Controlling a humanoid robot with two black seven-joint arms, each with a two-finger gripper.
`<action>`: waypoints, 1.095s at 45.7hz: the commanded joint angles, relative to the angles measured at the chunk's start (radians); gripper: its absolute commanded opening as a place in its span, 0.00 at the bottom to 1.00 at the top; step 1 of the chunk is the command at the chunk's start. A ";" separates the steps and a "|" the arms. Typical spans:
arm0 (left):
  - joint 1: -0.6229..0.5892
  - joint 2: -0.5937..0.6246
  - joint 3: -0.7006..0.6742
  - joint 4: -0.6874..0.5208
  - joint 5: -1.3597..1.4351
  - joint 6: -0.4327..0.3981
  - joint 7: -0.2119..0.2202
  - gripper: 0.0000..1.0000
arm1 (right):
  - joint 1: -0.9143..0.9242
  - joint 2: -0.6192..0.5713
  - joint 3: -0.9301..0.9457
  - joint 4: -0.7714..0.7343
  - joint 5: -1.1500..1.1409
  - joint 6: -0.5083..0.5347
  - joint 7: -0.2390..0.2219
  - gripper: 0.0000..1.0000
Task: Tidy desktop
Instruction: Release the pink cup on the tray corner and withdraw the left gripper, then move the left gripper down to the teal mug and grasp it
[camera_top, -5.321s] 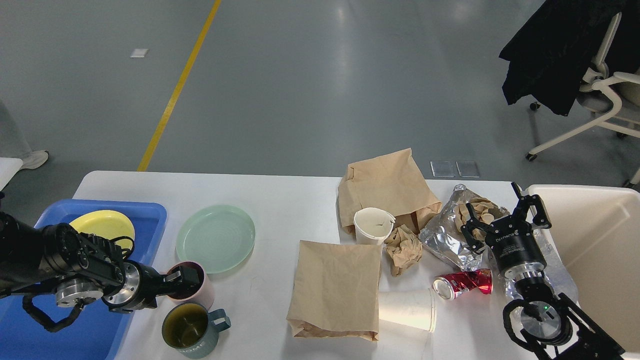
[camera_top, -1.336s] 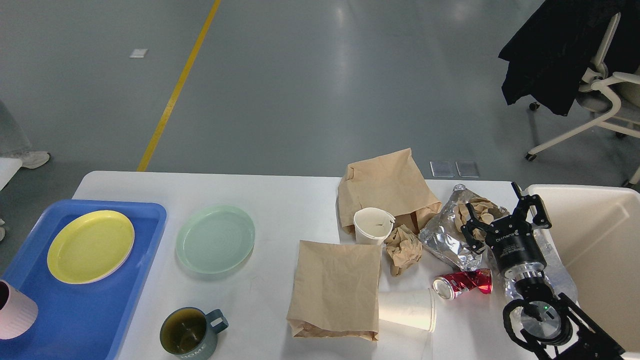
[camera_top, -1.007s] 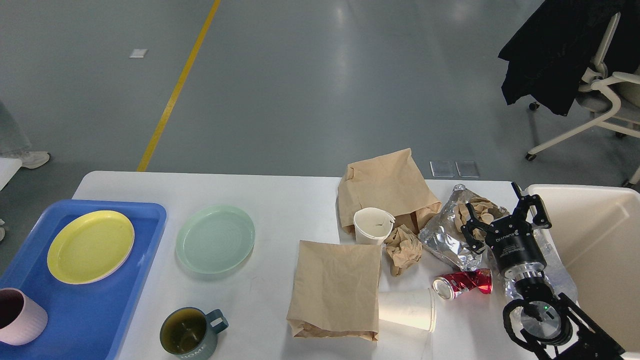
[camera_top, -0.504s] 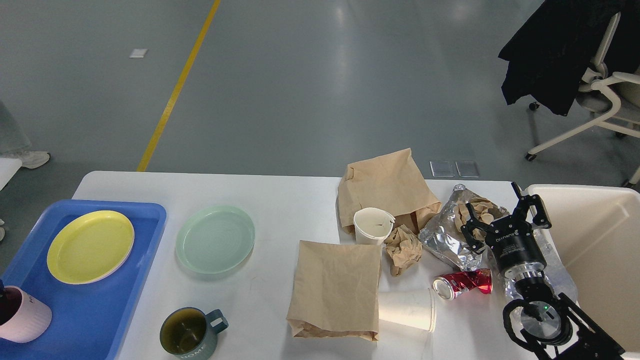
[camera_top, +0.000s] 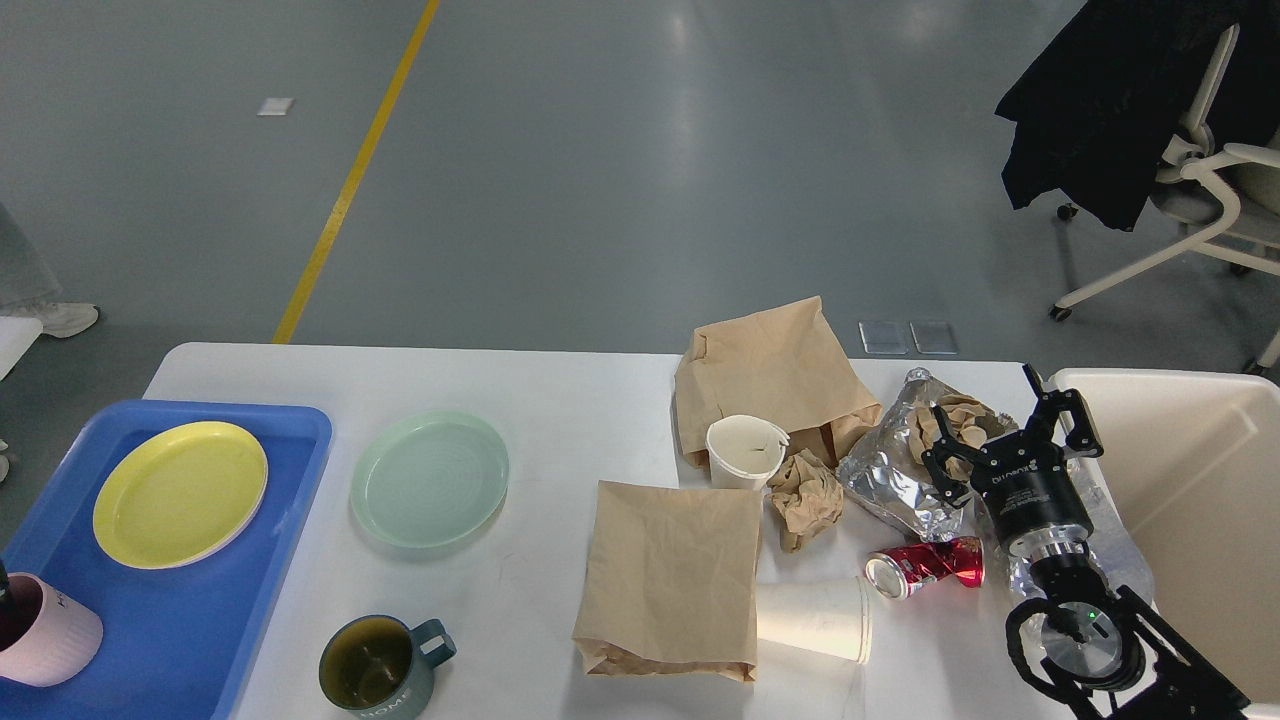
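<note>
The white desktop (camera_top: 560, 400) fills the lower frame, littered toward its right edge with paper bags (camera_top: 672, 575), a crushed red can (camera_top: 925, 565) and foil wrap (camera_top: 895, 480). The right gripper (camera_top: 1005, 435) hovers there, fingers spread apart and empty, beside the cream bin (camera_top: 1190, 480). At the left edge, a pink cup (camera_top: 45, 630) and yellow plate (camera_top: 180, 493) sit in the blue tray (camera_top: 180, 640); whether anything grips the cup cannot be told.

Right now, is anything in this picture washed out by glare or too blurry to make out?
Head view: sharp throughout; pale ceiling-light streaks glare on the grey floor, the silver foil bag glints, and the desktop shows only soft, short shadows.
</note>
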 joint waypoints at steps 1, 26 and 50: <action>-0.225 0.014 0.198 -0.111 -0.005 -0.051 0.007 0.96 | 0.000 0.000 0.000 0.000 0.001 0.000 0.000 1.00; -1.146 -0.377 0.849 -0.712 -0.286 -0.142 0.076 0.96 | 0.000 0.000 0.000 0.000 0.001 0.000 0.000 1.00; -1.721 -0.742 0.633 -1.248 -0.637 -0.151 0.214 0.96 | 0.000 0.000 0.000 0.000 -0.002 0.000 0.000 1.00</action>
